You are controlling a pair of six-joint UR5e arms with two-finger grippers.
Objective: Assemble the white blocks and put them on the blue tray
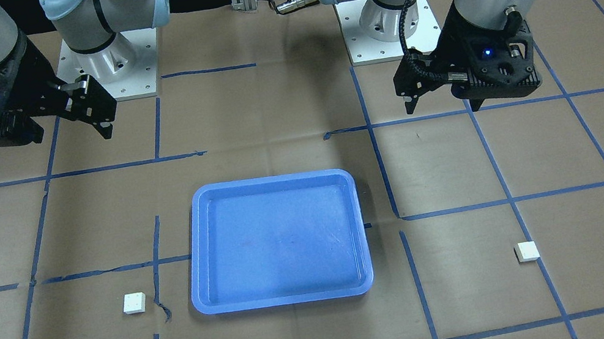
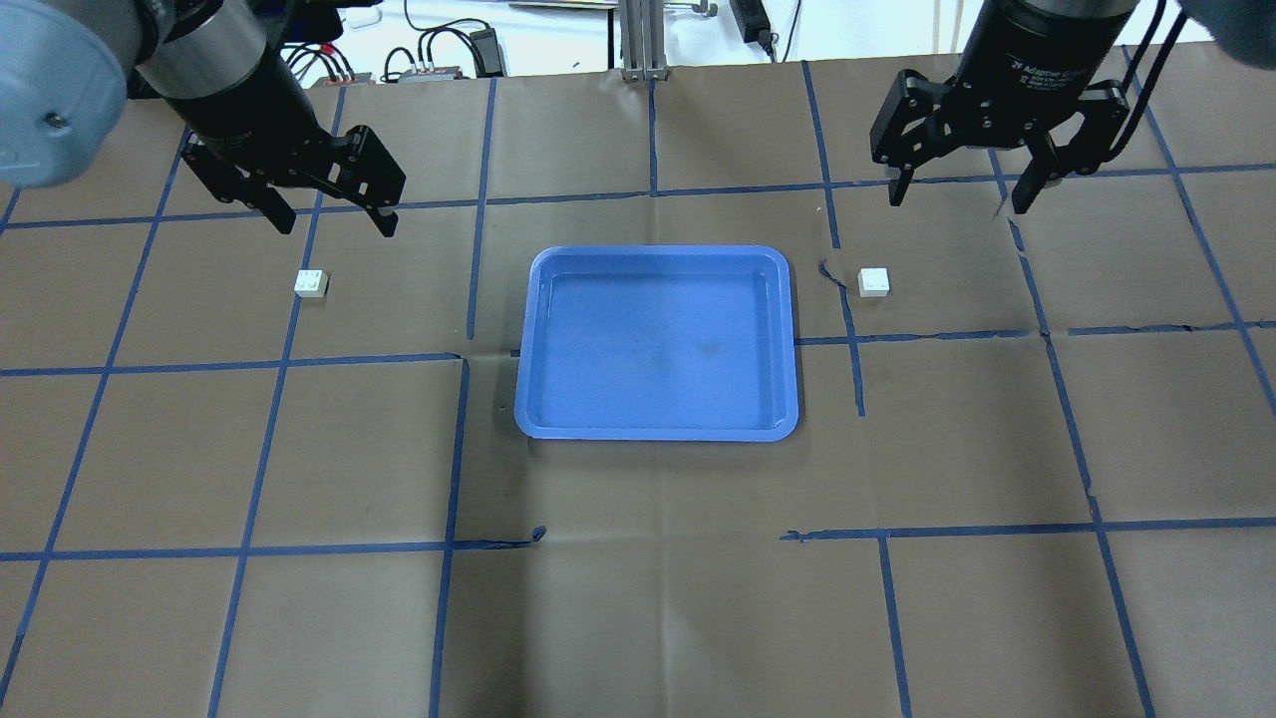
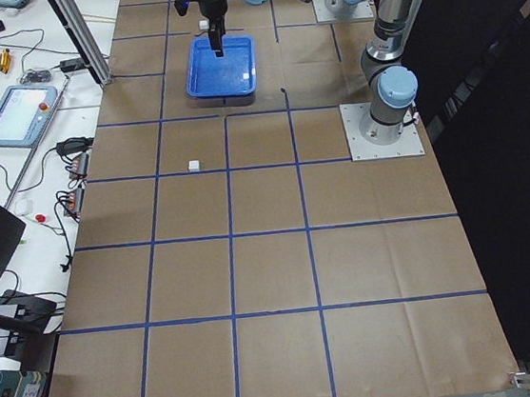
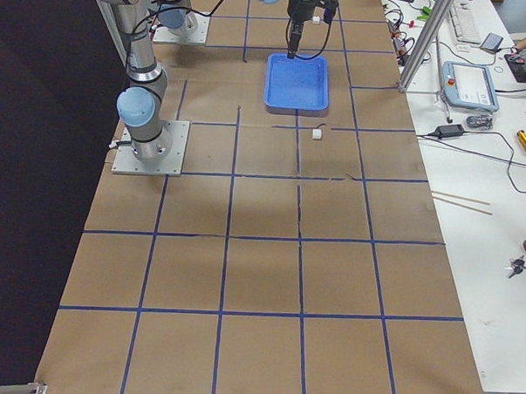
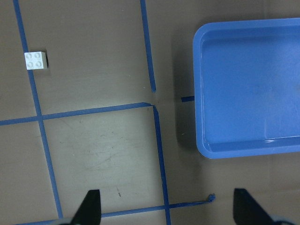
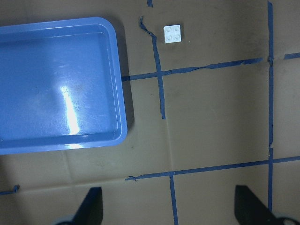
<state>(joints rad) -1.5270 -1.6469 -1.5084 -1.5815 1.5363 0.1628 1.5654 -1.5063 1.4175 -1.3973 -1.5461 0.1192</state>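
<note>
Left gripper (image 2: 334,214) hangs above the brown paper-covered table with a blue tape grid (image 2: 638,618), its two black fingers spread wide apart. On the other side the right gripper (image 2: 957,197) hangs the same way, fingers just as far apart.

Going by the overhead camera, the large rectangular blue plastic tray with rounded corners and a raised rim (image 2: 656,251) lies flat in the middle of the table. One small white square plastic brick with four round studs (image 2: 311,283) sits on the paper at about 9 o'clock from the tray, well apart from it, studs up. It lies at roughly 7 o'clock from the fingertips above it. The other white studded brick (image 2: 874,283) sits between 2 and 3 o'clock from the tray, near the far right corner without touching it. It is just beside a torn end of tape, at about 8 o'clock from the right gripper.

The two bricks lie apart from each other, one on either side of the tray, both on the paper. From the right wrist camera, the tray floor shows glare and faint scuffs.
</note>
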